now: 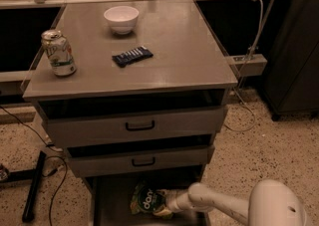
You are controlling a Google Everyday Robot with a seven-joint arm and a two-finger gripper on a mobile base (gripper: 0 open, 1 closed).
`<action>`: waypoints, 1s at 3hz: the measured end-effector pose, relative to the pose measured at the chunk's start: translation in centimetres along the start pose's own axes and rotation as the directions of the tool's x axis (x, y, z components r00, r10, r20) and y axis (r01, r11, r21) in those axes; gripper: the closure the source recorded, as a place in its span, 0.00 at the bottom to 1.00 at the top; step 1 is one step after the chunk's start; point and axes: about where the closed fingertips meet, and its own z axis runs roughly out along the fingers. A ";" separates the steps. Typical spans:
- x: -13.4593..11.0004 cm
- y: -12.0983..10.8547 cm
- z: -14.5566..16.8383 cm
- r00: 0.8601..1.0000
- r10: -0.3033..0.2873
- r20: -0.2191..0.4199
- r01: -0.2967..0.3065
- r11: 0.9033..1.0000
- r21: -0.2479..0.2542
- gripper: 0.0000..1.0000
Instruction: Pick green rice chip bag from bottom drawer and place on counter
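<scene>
Upper frame: can [59,53], bowl [121,18], wrapper [132,56] on counter [184,46].
Lower centre: green rice chip bag [146,201] seemingly touching your gripper [172,205], leftward.
Grip: cannot tell.

Only one camera, sitting high in front and angled down on the counter [189,56] from fairly close. The gripper [168,205] shows at the bottom edge, against the green rice chip bag [145,199] in the bottom drawer [107,205].
</scene>
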 end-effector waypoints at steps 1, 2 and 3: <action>0.0 0.0 0.0 1.000 0.000 0.000 0.000 1.000 0.000 0.88; 0.0 0.0 0.0 1.000 0.000 0.000 0.000 1.000 0.000 1.00; -0.1 0.0 -0.6 0.999 0.026 0.018 -0.026 0.999 -0.021 1.00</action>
